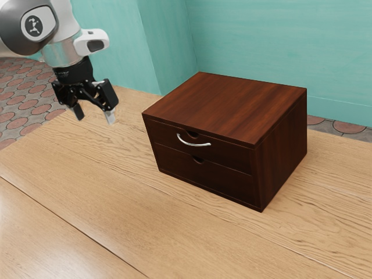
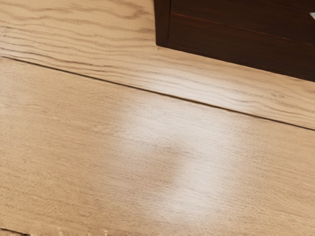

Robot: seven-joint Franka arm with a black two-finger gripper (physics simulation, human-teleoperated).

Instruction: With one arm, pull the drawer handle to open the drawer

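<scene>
A dark wooden cabinet [image 1: 232, 110] with two drawers stands on the wooden surface. Its upper drawer [image 1: 200, 146] carries a curved silver handle [image 1: 193, 141] and sits flush with the front. The lower drawer [image 1: 203, 171] is flush too. My black gripper [image 1: 93, 115] hangs open in the air toward the exterior view's left of the cabinet, well apart from the handle, with nothing between its fingers. In the wrist view, the cabinet's lower front corner [image 2: 236, 34] lies ahead of my hand.
The light wooden surface [image 1: 116, 203] stretches wide in front of the cabinet. A teal wall [image 1: 261, 40] rises behind it. A patterned tile floor [image 1: 23, 104] lies beyond the surface toward the exterior view's left.
</scene>
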